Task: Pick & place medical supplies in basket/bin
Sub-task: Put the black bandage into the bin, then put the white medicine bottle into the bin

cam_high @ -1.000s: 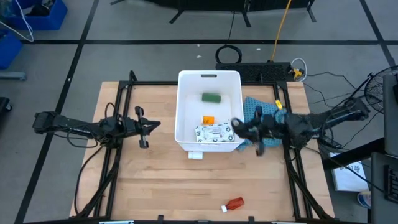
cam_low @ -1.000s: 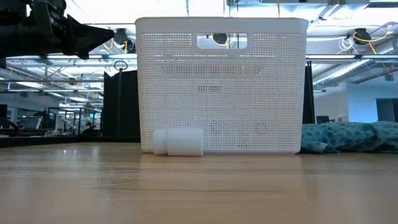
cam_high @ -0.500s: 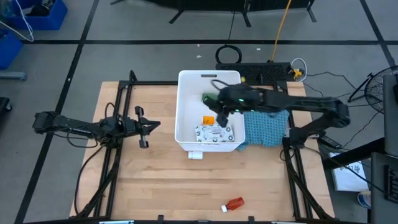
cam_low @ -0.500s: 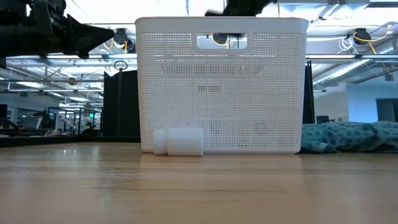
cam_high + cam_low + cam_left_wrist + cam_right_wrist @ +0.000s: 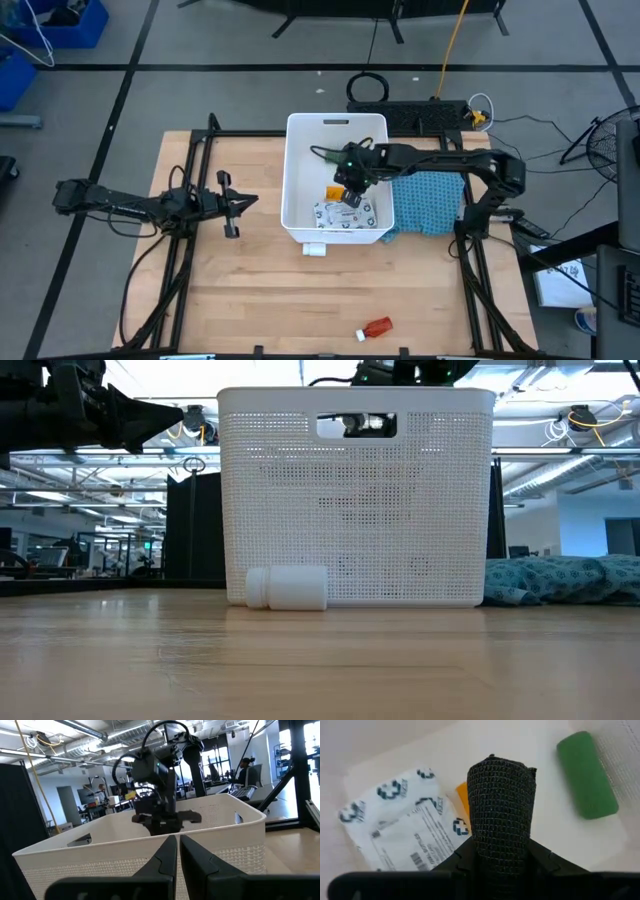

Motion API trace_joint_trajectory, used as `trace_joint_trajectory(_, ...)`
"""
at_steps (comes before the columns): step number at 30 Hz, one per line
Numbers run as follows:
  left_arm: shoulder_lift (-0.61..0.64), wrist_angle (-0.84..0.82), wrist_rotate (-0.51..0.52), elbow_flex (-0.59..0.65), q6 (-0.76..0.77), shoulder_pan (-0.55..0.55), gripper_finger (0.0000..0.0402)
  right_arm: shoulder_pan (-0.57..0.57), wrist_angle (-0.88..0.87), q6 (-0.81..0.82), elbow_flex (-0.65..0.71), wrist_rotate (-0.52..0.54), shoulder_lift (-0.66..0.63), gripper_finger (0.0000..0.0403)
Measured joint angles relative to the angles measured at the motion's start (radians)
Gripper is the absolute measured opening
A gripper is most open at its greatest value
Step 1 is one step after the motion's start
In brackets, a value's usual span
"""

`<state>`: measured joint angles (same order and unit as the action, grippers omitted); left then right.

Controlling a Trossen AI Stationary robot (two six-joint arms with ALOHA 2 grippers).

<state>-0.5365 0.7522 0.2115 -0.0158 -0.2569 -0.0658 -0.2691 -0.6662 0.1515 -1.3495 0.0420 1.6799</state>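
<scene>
I see my right hand over the tub, clamped on the black block, clear of the walls. Below lie the packet, orange vial and green block. My left hand, fingers together, waits above bare bench. The red bottle sits near the bench's front edge.

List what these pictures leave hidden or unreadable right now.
- Orange-and-white vial: mostly hidden behind the black block held in the right gripper, right wrist view.
- Tub contents: low view shows only its perforated wall.
- Packet print: too small to read.
- Green block: covered by the right arm in the high view.
- Red bottle: label too small, high view.
- Left gripper: waits left of the tub.
</scene>
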Motion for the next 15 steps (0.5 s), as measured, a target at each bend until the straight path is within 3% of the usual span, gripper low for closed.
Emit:
trace_joint_trajectory(4,0.000,0.000,0.000,0.000,0.001,0.000,0.0026,0.000,0.004,-0.031,0.000,0.046,0.003,0.0121)
trace_joint_trajectory(11,0.000,-0.001,0.000,0.000,0.008,0.000,0.0026,0.000,0.005,0.024,0.000,0.092,-0.048,0.0245)
trace_joint_trajectory(15,0.000,-0.002,0.000,0.000,0.010,0.000,0.0026,0.000,0.003,0.042,0.000,0.092,-0.082,0.0294)
